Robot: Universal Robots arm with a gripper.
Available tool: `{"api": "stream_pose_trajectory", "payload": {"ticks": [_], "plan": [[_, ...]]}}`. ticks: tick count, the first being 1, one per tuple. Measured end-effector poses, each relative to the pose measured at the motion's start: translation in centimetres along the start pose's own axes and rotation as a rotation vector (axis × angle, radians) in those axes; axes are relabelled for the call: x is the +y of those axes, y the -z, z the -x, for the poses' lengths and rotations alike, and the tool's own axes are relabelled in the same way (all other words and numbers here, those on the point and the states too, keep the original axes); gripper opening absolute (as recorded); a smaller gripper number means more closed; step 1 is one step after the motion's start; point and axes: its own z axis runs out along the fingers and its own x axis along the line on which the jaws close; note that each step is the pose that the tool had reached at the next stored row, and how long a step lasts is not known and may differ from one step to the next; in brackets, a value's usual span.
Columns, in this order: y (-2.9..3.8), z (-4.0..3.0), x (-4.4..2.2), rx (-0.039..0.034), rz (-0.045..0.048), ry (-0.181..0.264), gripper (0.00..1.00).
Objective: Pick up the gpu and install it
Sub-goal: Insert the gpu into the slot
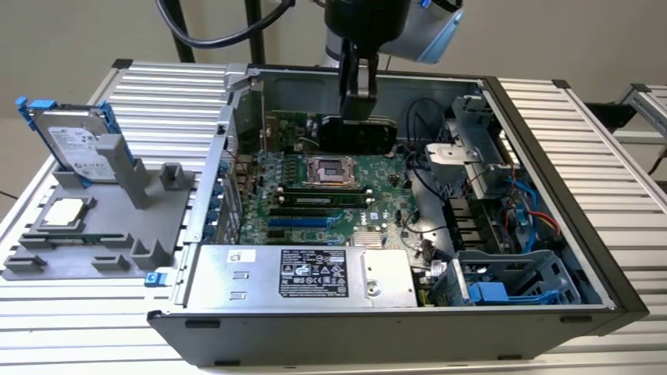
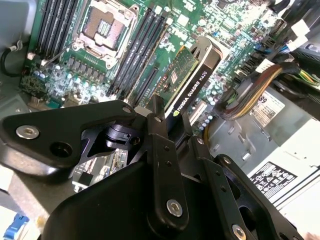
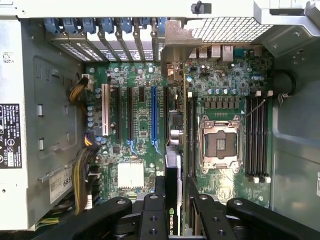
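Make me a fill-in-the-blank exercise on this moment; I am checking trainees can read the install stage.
1. The gripper is shut on the ____.
2. The gpu hangs over the green ____ inside the open computer case.
3. The CPU socket is ____, with no chip seated.
4. On the grey tray outside the case, the hard drive has a ____ frame.

Missing words: gpu; motherboard; empty; blue

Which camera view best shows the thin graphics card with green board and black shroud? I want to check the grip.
The second wrist view: the thin green-and-black graphics card stands edge-on, clamped by the gripper above the motherboard. The first wrist view shows its thin edge; the exterior view, its black face.
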Motion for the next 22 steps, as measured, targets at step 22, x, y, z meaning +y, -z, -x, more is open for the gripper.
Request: {"api": "stream_pose_trajectory", "payload": {"ticks": [22], "plan": [[-0.86, -0.01, 0.03, 0.0000, 0.0000, 0.000, 0.00]]}}
